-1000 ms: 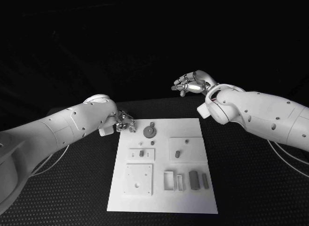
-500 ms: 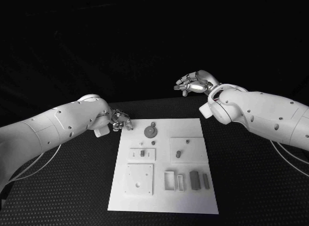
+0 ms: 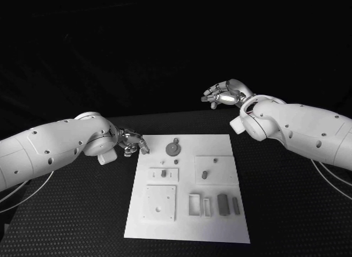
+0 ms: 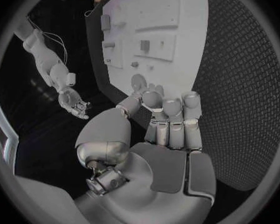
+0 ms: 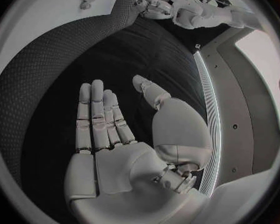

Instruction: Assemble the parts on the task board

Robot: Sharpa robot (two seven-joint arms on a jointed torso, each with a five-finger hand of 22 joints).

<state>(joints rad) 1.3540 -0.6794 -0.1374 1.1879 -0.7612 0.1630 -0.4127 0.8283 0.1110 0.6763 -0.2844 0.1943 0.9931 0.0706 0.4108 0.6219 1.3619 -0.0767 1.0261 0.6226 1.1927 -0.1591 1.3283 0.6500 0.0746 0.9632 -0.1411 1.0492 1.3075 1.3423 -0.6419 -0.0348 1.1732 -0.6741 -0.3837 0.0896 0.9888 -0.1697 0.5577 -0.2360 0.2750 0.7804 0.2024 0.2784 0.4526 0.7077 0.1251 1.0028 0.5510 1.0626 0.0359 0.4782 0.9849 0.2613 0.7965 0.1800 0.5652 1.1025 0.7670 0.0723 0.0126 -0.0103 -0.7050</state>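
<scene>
Task board [image 3: 187, 187] is seen flat at mid-table, grey parts [image 3: 222, 203] lying on it. Left hand [image 3: 132, 142] is held just off the board's far-left corner, fingers loose, nothing grasped. Right hand [image 3: 222, 94] is raised well beyond the board's far edge, spread, empty.

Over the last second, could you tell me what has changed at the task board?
The left robot hand has risen a little by the far-left corner of the task board, its arm swinging outward; it holds nothing. The right robot hand stayed raised beyond the board's far edge, open. The round part and the other parts stayed where they were.
</scene>
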